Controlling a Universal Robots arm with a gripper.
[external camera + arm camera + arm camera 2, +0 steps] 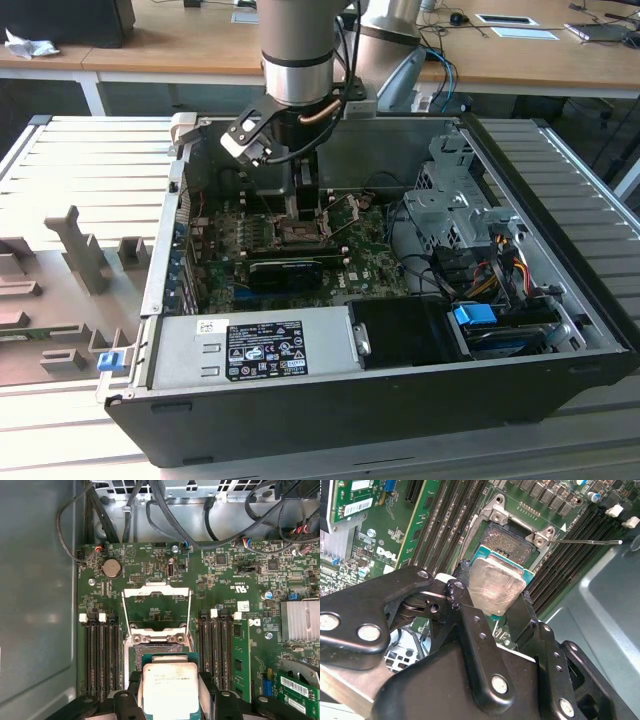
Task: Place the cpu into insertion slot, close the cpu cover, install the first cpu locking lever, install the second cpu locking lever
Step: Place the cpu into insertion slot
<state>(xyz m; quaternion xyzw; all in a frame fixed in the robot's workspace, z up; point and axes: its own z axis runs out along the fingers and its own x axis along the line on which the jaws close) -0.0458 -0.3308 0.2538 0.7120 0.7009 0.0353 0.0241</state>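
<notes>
My gripper point(495, 587) is shut on the cpu point(496, 591), a thin square chip with a silver-grey metal top, one black finger on each of two opposite sides. The cpu point(170, 686) hangs partly over the insertion slot point(512, 542), whose dark centre and silver rim show just past the chip; contact between chip and slot cannot be told. The cpu cover point(156, 591), a silver frame with a square window, lies swung open beyond the slot point(159, 650). A thin locking lever point(590, 542) sticks out sideways. In the exterior view the gripper point(300, 205) reaches down into the open case.
Black memory slots point(102, 655) flank the socket on both sides. A long black card point(285, 272), the power supply point(250, 350), a drive cage point(460, 200) and cables point(500, 265) crowd the case. A finned heatsink point(300, 620) and a coin battery point(111, 568) sit on the board.
</notes>
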